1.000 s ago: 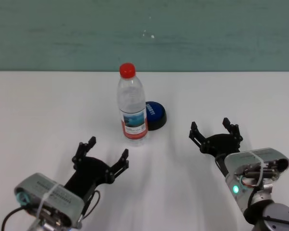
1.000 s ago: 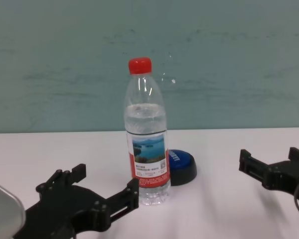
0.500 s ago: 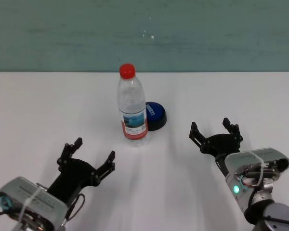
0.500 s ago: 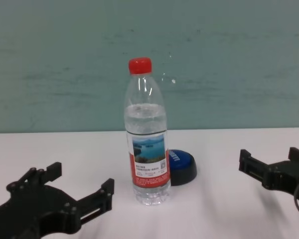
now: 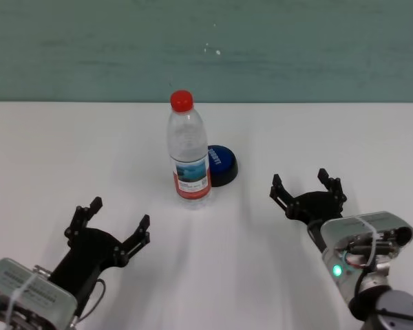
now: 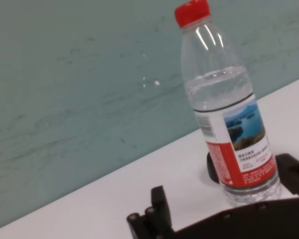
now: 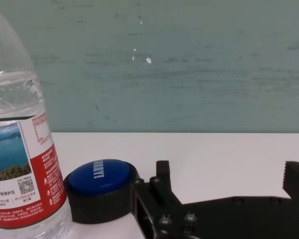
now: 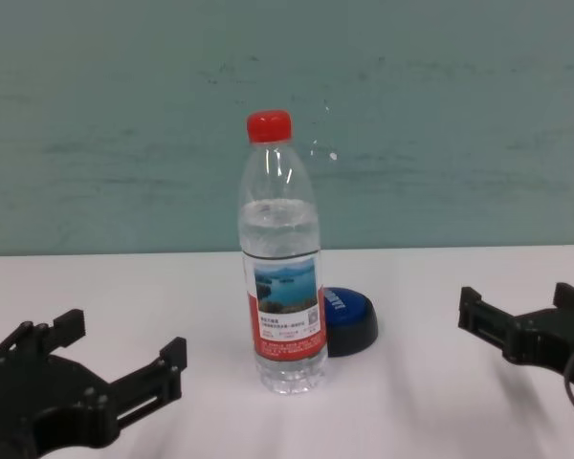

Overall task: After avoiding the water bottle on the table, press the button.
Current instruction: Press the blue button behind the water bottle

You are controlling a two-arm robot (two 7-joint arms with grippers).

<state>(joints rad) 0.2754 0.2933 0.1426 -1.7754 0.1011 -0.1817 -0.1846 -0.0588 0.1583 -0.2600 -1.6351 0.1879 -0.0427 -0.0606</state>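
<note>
The water bottle (image 5: pixel 189 155) stands upright on the white table (image 5: pixel 69 151), red cap on top. The blue button (image 5: pixel 221 163) sits just behind and to the right of it, close to its base. My left gripper (image 5: pixel 120 212) is open and empty, low over the table, well in front and to the left of the bottle. My right gripper (image 5: pixel 301 180) is open and empty, to the right of the button and nearer to me. In the chest view the bottle (image 8: pixel 285 277) hides part of the button (image 8: pixel 349 318). The right wrist view shows the button (image 7: pixel 99 179) beside the bottle (image 7: pixel 20 149).
A teal wall (image 5: pixel 296 48) runs along the table's far edge. Bare tabletop lies between the two grippers and to the right of the button.
My left gripper has drawn back toward me and to the left, away from the bottle. The right gripper, bottle and button have not moved.
</note>
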